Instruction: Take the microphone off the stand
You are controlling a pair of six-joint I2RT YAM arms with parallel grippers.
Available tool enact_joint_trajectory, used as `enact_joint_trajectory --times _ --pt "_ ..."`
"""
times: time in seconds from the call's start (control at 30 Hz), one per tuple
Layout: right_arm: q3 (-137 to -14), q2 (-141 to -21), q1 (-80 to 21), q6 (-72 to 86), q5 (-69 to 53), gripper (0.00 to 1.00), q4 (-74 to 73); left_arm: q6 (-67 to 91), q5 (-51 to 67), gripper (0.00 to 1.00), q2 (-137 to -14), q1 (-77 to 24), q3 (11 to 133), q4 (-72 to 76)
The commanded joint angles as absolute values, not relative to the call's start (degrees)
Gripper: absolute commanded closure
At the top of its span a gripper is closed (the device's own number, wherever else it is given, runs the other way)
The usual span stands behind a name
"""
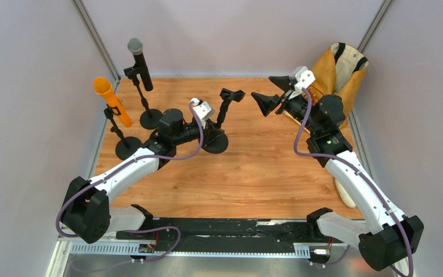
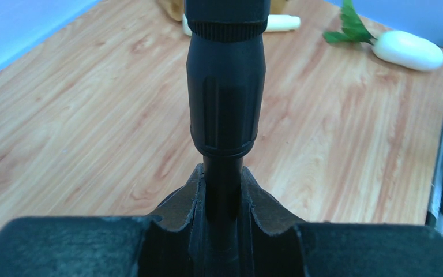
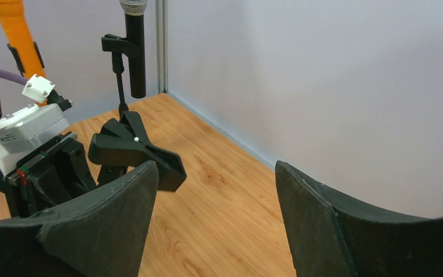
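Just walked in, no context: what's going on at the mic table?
Left gripper is shut on the thin black pole of the middle microphone stand, whose clip is empty. Right gripper hangs open, holding nothing, on the right. The orange microphone and the black microphone with grey mesh head sit clipped in place at back left.

Overhead and wrist views, stand (image 1: 219, 144) shared

The black microphone (image 1: 141, 66) — grey-grilled, upright — sits clipped in its stand (image 1: 151, 119).
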State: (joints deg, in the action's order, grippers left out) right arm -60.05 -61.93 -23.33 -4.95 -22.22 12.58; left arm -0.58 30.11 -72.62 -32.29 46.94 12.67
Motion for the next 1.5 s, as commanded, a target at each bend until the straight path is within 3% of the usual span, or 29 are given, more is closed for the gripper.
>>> enact_joint_trajectory --times 0.0,0.23,0.37,0.83,1.2,1.33,1.47 --pt "-60.8 -61.2 -23.2 -2.5 -24.9 0.21 15.1 5.3 26.2 1.00 -69.7 -30.7 45.8 23.0" --pt "-59.3 -62.9 -23.5 -4.0 -48.0 0.23 14.7 8.6 26.8 1.00 -69.3 -30.4 45.0 25.0" --pt "-58.0 -64.4 -25.5 -4.8 -53.4 0.23 15.5 10.0 30.5 1.00 -69.5 -30.4 44.9 25.4" --pt "-49.6 -71.0 -30.3 8.5 -46.2 0.26 35.6 12.3 46.9 1.00 -69.2 -30.4 40.6 35.5" --pt "-48.6 -75.4 -33.5 10.8 -44.2 0.32 39.0 13.3 49.7 1.00 -69.7 -30.6 39.7 37.6" --pt "-48.8 -76.4 -34.2 10.9 -43.9 0.42 39.1 13.2 50.1 1.00 -69.8 -30.7 39.6 37.6" --pt "-48.9 -76.5 -34.2 11.2 -44.2 0.61 39.5 13.0 50.1 1.00 -69.9 -30.7 39.5 37.5"
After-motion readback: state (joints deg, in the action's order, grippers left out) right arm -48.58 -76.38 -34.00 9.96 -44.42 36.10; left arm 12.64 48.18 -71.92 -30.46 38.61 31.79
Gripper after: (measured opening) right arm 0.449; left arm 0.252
